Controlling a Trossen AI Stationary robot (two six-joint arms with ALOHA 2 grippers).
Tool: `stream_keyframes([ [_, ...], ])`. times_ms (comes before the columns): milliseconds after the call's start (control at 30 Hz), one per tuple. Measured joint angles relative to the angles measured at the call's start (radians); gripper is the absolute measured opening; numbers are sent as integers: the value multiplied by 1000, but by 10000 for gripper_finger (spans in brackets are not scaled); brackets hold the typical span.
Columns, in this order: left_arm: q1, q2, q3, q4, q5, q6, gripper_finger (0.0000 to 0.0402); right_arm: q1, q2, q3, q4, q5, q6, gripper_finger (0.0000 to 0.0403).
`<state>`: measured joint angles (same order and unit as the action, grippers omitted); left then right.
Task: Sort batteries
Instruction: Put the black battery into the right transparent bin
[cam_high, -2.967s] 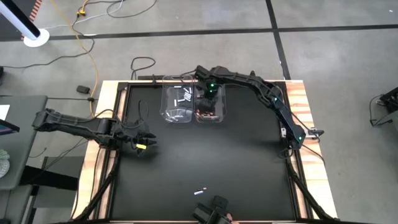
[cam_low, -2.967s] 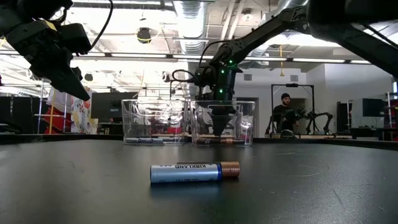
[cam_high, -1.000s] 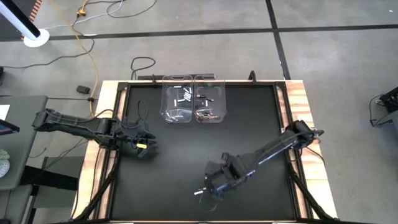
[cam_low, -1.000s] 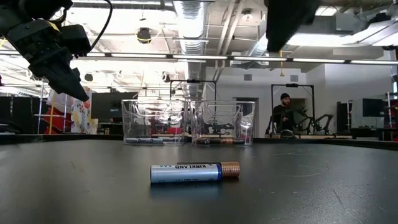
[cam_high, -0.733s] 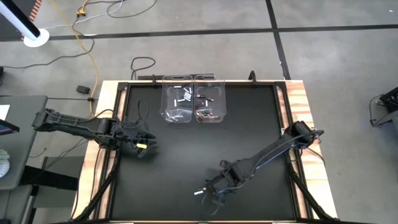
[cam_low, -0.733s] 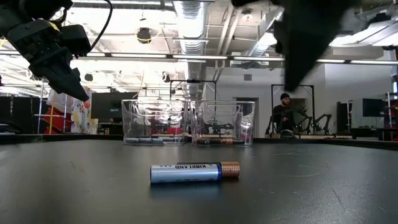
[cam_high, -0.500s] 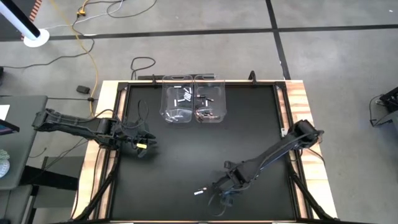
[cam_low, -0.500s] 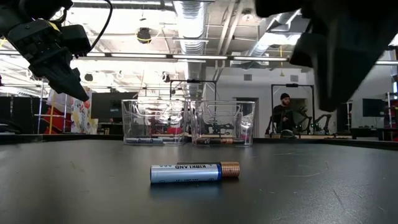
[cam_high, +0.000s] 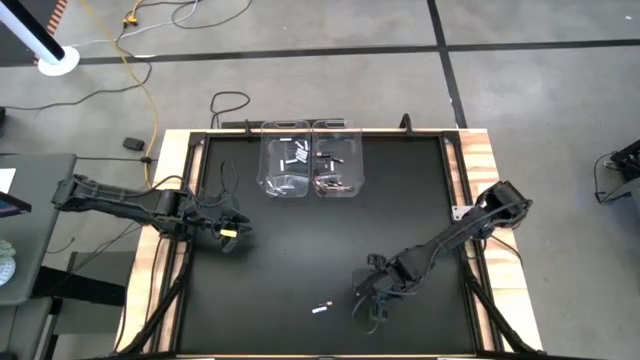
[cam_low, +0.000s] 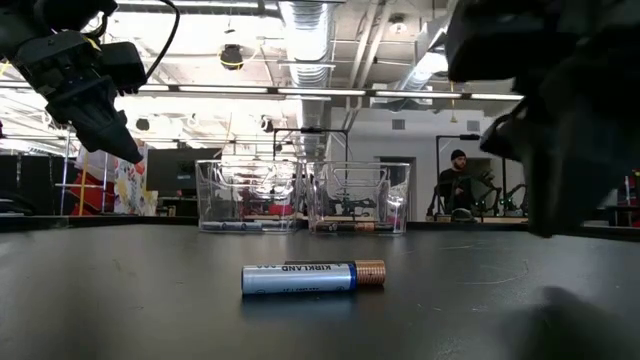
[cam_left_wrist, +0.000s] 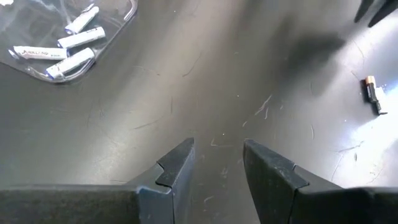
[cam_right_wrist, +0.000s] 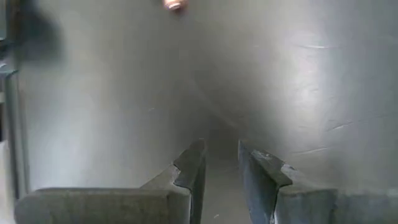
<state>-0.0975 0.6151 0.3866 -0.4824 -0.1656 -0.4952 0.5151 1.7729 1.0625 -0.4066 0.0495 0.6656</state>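
Swung from the two clear rectangular plastic bins (cam_high: 310, 160) down to the near bench (cam_high: 400, 200), the right tool (cam_high: 368, 312) hovers just beside the white battery and the dark one next to it — fingers slightly apart, empty, likely lining up a pick — while the left tool (cam_high: 232, 233) waits, likewise part-open.

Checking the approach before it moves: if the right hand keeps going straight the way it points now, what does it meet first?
Probably the bare black table. The right hand stands open and empty, angled down at the surface. The loose batteries lie farther ahead and off to one side of that line, though depth is hard to judge.
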Motion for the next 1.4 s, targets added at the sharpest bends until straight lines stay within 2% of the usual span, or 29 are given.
stream_keyframes([
  [100, 0, 0, 0, 0, 0, -5, 133, -29, 0, -1, 7, 1, 45, 115],
  [167, 0, 0, 0, 0, 0, 1, 133, -42, 0, -1, 34, 2, 16, 124],
  [467, 0, 0, 0, -1, 0, -2, 133, -46, 4, -1, 183, 3, -284, 221],
  [600, 0, 0, 0, -3, 0, -2, 133, -45, 35, -1, 238, 3, -457, 243],
  [733, 0, 6, 0, -10, 0, -3, 133, -45, 102, -1, 355, 5, -523, 241],
  [1033, 0, 38, 0, -74, 1, -3, 133, -51, 246, 1, 639, 6, -457, 218],
  [1400, 0, 46, -1, -85, 1, -3, 133, -76, 272, 4, 652, 3, -498, 172],
])
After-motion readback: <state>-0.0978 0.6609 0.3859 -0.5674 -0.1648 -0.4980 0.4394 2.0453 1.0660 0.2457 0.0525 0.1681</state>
